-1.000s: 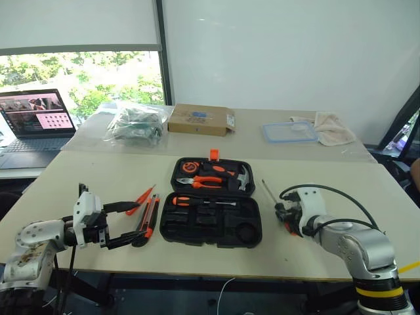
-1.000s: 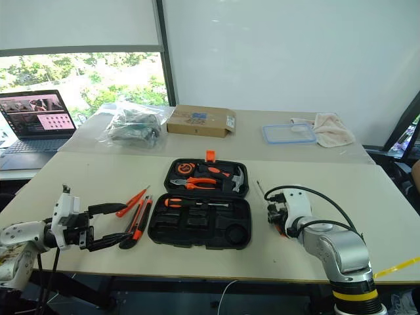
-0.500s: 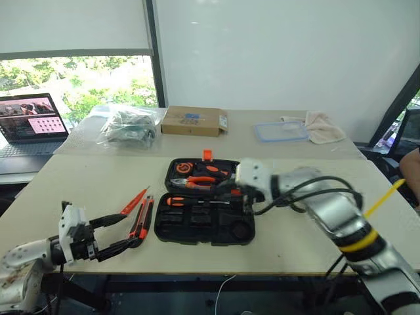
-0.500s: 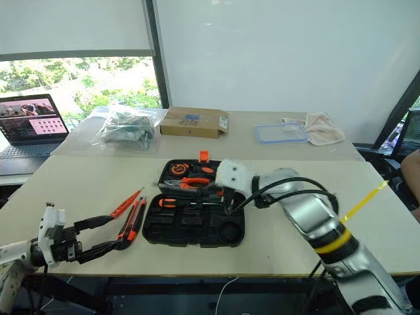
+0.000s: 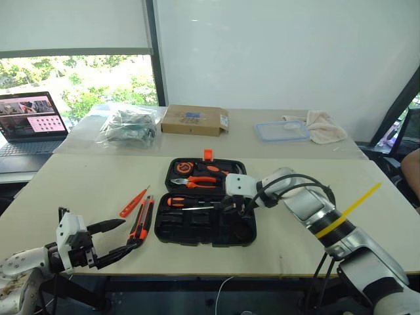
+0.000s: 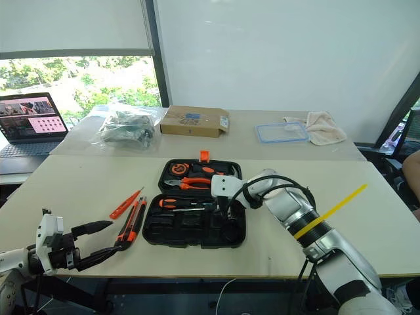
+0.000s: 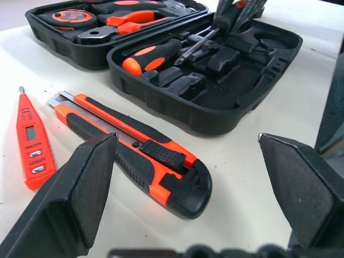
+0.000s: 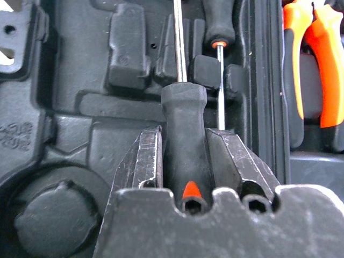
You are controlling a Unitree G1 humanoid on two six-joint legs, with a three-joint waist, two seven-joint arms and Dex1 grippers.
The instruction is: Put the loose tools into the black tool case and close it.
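Observation:
The black tool case (image 5: pixel 197 231) lies open in the middle of the table. My right gripper (image 8: pixel 184 134) hovers over its near half, shut on a black-handled screwdriver (image 8: pixel 183 115) whose shaft (image 5: pixel 197 207) points left across the moulded slots. A second screwdriver (image 7: pixel 150 54) with an orange-and-black handle rests in a slot beside it. Left of the case lie the orange-and-black utility knife (image 5: pixel 141 223) and the slim orange pen-like tool (image 5: pixel 134 202). My left gripper (image 5: pixel 128 234) stands open near the table's front edge, its fingers either side of the knife's near end, not touching it.
The case's far half holds orange-handled pliers (image 5: pixel 203 180) and a tape measure (image 5: pixel 187 167). On the far table stand a laptop (image 5: pixel 33 125), a plastic bag (image 5: pixel 128 126), a cardboard box (image 5: pixel 193 120), a clear lid (image 5: pixel 282 131) and a cloth (image 5: pixel 321 126).
My right arm has swung from the table's right side to over the case, carrying the screwdriver. The left gripper has drawn back a little toward the front edge, still open.

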